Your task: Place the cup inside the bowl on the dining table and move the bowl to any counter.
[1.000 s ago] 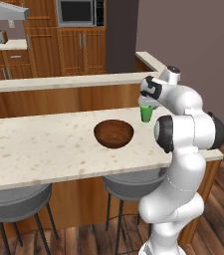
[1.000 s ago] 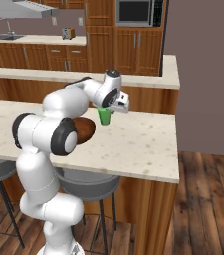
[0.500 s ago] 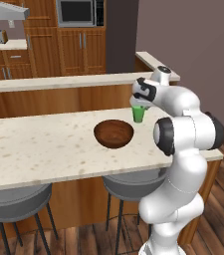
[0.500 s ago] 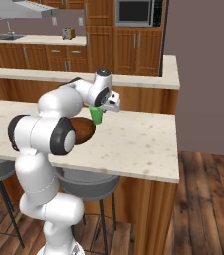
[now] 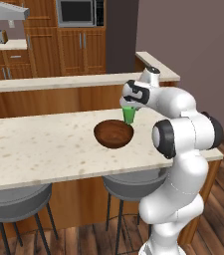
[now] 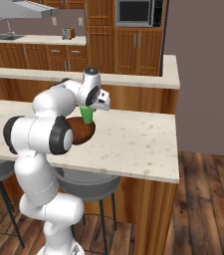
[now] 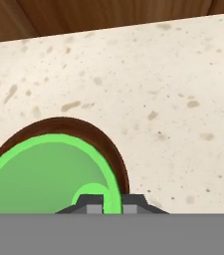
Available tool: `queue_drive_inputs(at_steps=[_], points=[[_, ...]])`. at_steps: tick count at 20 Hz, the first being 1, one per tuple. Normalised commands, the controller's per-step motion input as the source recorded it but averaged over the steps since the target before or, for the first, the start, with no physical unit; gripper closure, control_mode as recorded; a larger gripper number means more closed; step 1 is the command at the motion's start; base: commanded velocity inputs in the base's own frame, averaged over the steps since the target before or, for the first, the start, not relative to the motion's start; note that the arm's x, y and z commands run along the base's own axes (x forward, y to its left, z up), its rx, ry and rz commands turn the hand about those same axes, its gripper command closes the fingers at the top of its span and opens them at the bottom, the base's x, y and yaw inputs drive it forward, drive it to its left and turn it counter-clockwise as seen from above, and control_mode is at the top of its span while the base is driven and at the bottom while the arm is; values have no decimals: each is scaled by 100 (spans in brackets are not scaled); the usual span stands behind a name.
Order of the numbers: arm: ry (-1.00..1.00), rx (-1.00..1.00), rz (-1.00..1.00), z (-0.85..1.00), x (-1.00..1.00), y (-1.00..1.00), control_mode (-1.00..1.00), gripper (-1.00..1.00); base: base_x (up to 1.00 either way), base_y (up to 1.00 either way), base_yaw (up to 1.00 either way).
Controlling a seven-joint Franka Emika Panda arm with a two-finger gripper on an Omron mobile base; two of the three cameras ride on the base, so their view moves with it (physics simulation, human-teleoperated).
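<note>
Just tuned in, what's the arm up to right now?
The gripper is shut on the green cup and holds it above the dining table, at the right rim of the wooden bowl. In the hand view the bowl's brown rim shows just past the cup, so the cup is roughly over the bowl but not yet released into it. The bowl sits on the table near its right end; moving it to a counter is not yet done.
</note>
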Motion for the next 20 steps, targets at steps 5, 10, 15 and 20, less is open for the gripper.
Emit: queue_drive_inputs(at_steps=[5, 10, 15, 20], points=[[0, 0, 0, 0, 0, 43, -100, 100, 0, 0, 0], [0, 0, 0, 0, 0, 39, -100, 100, 0, 0, 0], [0, 0, 0, -13, 0, 31, -100, 100, 0, 0, 0], [0, 0, 0, -29, 0, 21, -100, 100, 0, 0, 0]])
